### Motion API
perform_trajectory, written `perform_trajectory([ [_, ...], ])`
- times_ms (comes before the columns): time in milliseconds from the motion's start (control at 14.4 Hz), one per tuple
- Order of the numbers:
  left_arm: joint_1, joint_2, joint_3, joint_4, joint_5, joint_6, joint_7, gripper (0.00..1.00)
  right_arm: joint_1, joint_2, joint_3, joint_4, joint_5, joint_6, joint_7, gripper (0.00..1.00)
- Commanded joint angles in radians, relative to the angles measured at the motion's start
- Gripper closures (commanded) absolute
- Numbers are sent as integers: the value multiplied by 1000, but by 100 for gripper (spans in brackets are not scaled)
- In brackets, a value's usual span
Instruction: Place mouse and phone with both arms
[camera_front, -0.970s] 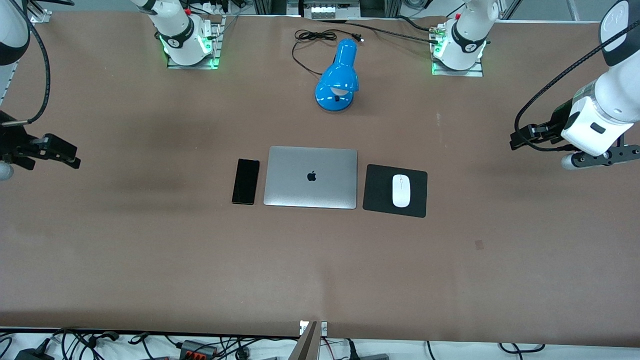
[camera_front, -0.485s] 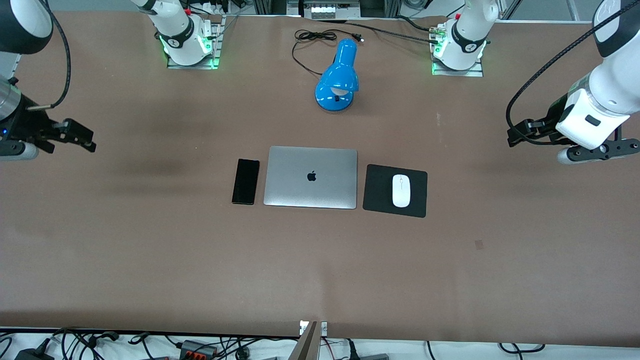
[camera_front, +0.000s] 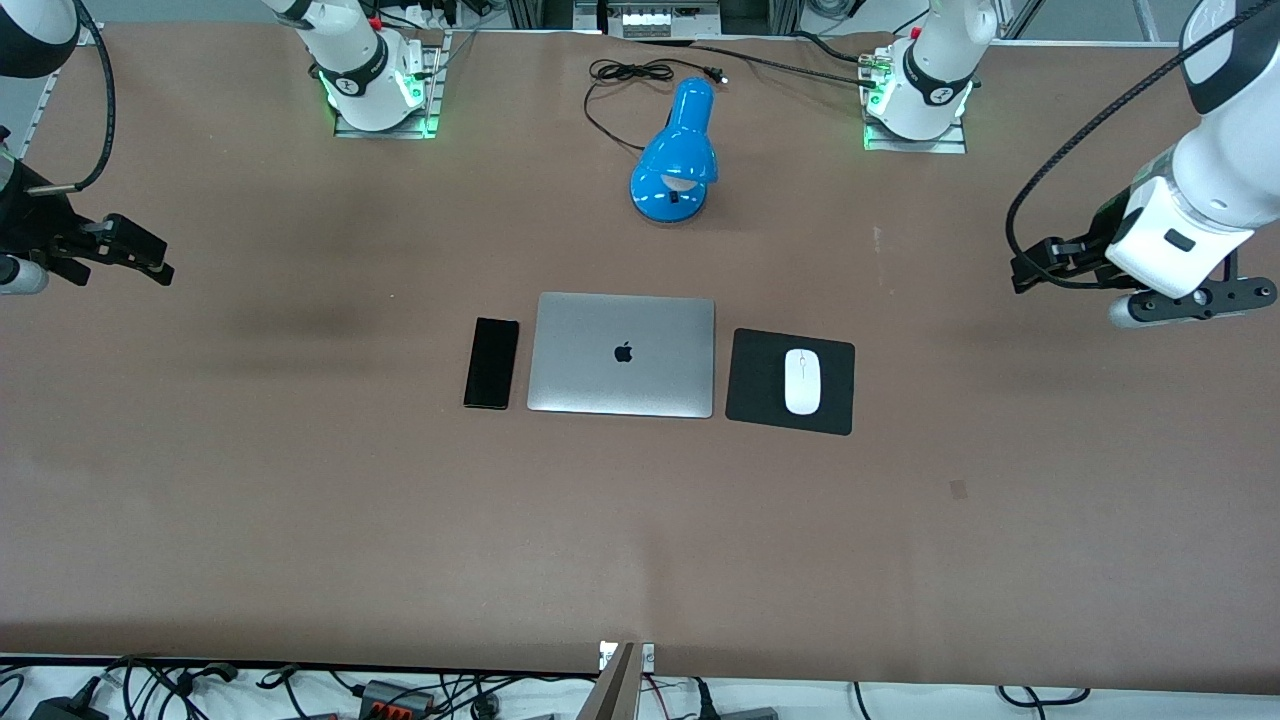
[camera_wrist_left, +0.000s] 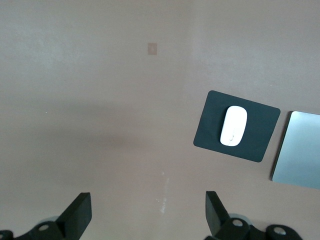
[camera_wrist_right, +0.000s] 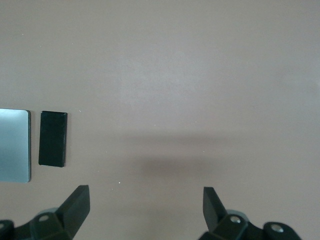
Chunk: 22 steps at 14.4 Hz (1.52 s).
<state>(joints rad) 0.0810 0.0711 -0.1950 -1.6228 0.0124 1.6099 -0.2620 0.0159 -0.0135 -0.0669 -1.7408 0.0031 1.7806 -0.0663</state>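
Note:
The white mouse (camera_front: 802, 381) lies on a black mouse pad (camera_front: 760, 384) beside the closed laptop (camera_front: 622, 354), toward the left arm's end. The black phone (camera_front: 491, 362) lies flat beside the laptop, toward the right arm's end. My left gripper (camera_front: 1035, 268) is open and empty over bare table at the left arm's end; its wrist view shows the mouse (camera_wrist_left: 233, 125) well away from its gripper (camera_wrist_left: 147, 207). My right gripper (camera_front: 140, 255) is open and empty over bare table at the right arm's end; its wrist view shows the phone (camera_wrist_right: 52, 138) away from its gripper (camera_wrist_right: 145, 202).
A blue desk lamp (camera_front: 677, 152) with a black cable (camera_front: 625, 72) stands farther from the front camera than the laptop, between the two robot bases. The laptop's edge shows in both wrist views (camera_wrist_left: 300, 150) (camera_wrist_right: 14, 145).
Both grippers have shifted over the table's ends, the right one more, toward the bases' side. The mouse and the phone have not moved.

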Motion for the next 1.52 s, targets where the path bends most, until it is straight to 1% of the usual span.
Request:
perform_trajectory([
  [0,6,-8,19,-6,-32,-1,23,0,-5,-14,10,1,0,-15,-16,0],
  [208,12,-7,19,-2,-34,1,23,0,-7,-14,12,0,-2,-9,-10,0],
  [346,13,-8,19,-2,-34,1,23,0,-34,-17,13,0,-2,-12,-10,0],
  [554,11,-7,19,0,-34,1,23,0,-71,-16,65,1,0,-1,-9,0],
  [693,13,-7,19,0,-34,1,23,0,-82,-17,84,1,0,8,-9,0],
  [1108,13,-7,17,0,-34,-1,23,0,-77,-43,82,-14,2,-27,7,0],
  [1455,13,-7,17,0,-34,-1,23,0,-76,-68,82,-32,0,-29,7,0],
])
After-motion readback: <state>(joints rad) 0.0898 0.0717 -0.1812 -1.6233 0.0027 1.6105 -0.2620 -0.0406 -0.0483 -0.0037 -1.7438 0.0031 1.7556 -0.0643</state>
